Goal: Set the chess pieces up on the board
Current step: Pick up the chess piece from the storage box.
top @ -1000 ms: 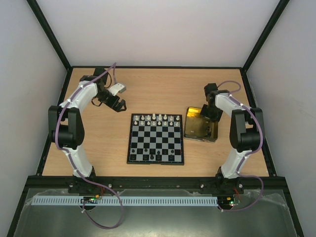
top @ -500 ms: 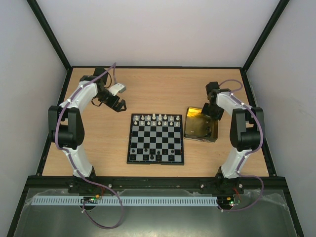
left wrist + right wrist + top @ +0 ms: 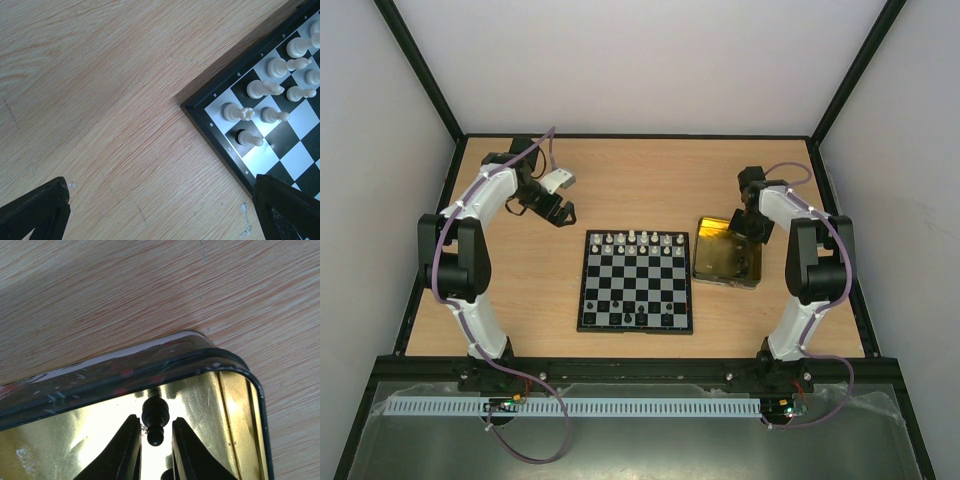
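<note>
A corner of the board (image 3: 207,125) reaches in from the right side of the view, lying flat on the wooden table (image 3: 100,100). Its black rim carries small white letters and numbers. White chess pieces (image 3: 232,112) stand in two rows along the board edge that runs toward the upper right, one to a square. The left gripper (image 3: 160,200) shows only its black fingers (image 3: 40,212) in the two bottom corners, spread wide apart.
</note>
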